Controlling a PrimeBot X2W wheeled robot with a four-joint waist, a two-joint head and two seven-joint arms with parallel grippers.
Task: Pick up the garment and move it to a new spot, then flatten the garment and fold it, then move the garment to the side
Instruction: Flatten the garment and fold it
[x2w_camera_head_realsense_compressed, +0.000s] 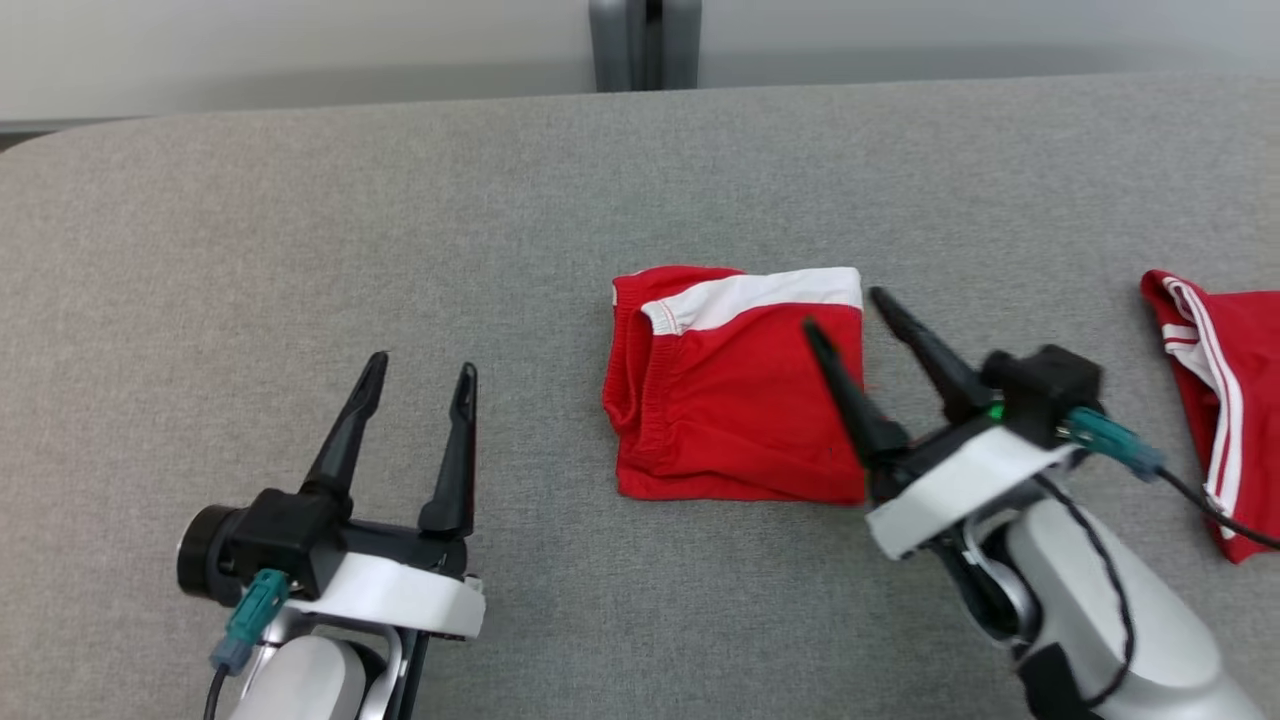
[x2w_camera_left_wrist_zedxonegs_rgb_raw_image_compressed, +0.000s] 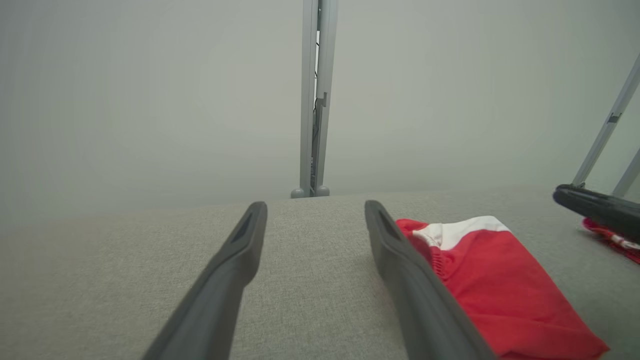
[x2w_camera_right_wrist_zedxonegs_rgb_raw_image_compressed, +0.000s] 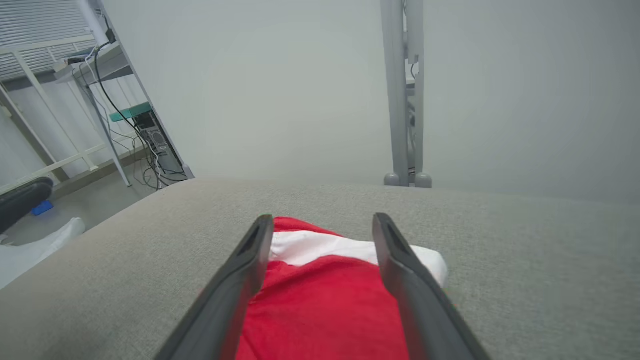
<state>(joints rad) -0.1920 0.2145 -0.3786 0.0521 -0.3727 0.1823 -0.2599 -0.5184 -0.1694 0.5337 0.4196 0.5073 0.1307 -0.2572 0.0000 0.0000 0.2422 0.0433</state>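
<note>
Grey post (x2w_camera_head_realsense_compressed: 645, 45) behind grey table (x2w_camera_head_realsense_compressed: 300, 250)

Left gripper (x2w_camera_head_realsense_compressed: 422, 364): near left. Two long dark fingers spread wide, pointing toward the far side, gripping nothing.
Left forearm (x2w_camera_head_realsense_compressed: 300, 685): pale, rising from the near edge. It has a white wrist collar (x2w_camera_head_realsense_compressed: 400, 600) and a teal plug (x2w_camera_head_realsense_compressed: 250, 605) on its left flank.
Right gripper (x2w_camera_head_realsense_compressed: 842, 308): near right. Fingers equally wide apart, angled far and leftward, gripping nothing.
Right forearm (x2w_camera_head_realsense_compressed: 1130, 610): pale, slanting in from the near right corner. A black cable (x2w_camera_head_realsense_compressed: 1105, 560) loops along it and a second teal plug (x2w_camera_head_realsense_compressed: 1110, 440) sits at the wrist.
</note>
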